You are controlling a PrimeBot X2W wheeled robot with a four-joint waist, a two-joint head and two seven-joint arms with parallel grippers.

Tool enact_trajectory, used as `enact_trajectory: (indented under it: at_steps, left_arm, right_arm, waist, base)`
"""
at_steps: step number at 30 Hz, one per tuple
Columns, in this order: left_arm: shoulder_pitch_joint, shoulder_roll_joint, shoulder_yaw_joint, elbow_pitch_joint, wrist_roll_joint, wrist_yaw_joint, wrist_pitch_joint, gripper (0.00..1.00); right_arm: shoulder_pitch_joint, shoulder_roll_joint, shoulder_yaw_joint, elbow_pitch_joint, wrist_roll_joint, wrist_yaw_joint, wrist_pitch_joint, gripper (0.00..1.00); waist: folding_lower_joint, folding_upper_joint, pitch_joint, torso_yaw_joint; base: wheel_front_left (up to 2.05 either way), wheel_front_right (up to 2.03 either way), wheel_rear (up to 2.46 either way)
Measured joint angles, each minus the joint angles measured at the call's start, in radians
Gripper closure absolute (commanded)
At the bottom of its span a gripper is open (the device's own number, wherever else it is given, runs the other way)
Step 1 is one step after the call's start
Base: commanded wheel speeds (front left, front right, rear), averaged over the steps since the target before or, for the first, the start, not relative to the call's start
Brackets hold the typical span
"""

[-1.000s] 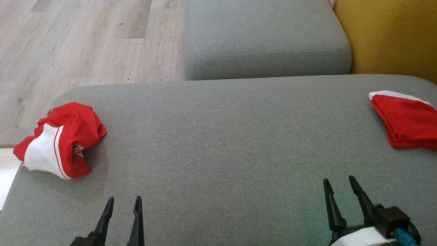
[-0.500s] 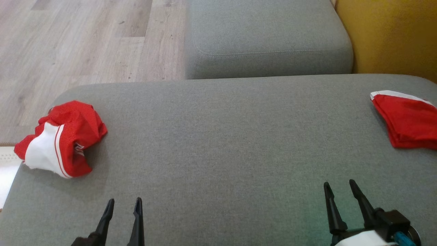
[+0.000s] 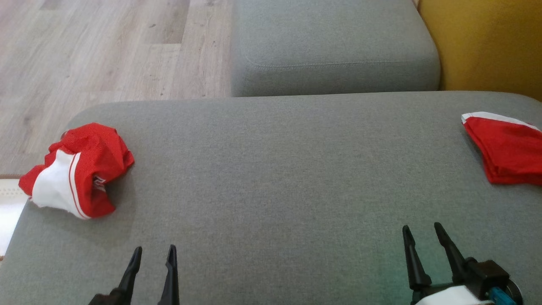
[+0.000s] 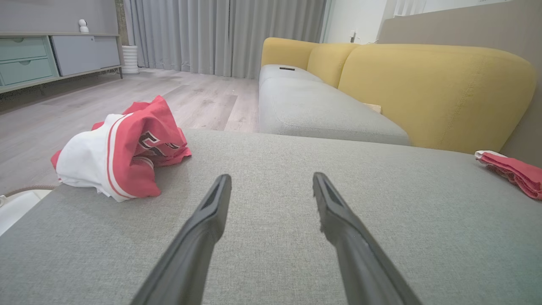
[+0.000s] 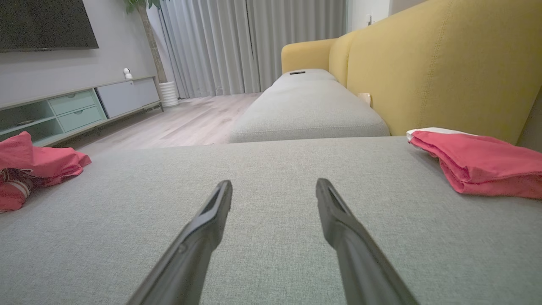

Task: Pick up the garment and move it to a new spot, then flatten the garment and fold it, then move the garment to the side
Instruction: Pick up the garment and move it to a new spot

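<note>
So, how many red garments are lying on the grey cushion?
2. A crumpled red and white garment lies near the left edge of the grey cushion. A folded red garment lies at the far right, partly cut off in the head view.

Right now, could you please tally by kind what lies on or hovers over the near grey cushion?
Garments: 2 (crumpled garment, folded garment)
Grippers: 2 (left gripper, right gripper), both open
Total: 4
</note>
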Motion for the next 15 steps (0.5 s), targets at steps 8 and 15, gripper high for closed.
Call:
enact_trajectory:
  at_steps: [8,15]
  left_arm:
    - [-0.001,0.0,0.0,0.001,0.01,-0.003,0.0,0.0]
    - [-0.001,0.001,0.011,0.004,0.016,-0.012,0.0,0.0]
  right_arm:
    - [0.002,0.002,-0.003,-0.005,-0.001,0.0,0.0,0.0]
    - [0.039,0.012,0.018,-0.006,-0.001,0.0,0.0,0.0]
  waist:
    - [0.0,0.0,0.004,0.044]
    - [0.0,0.0,0.006,0.157]
  base:
    - [0.0,0.0,0.0]
    - [0.0,0.0,0.0]
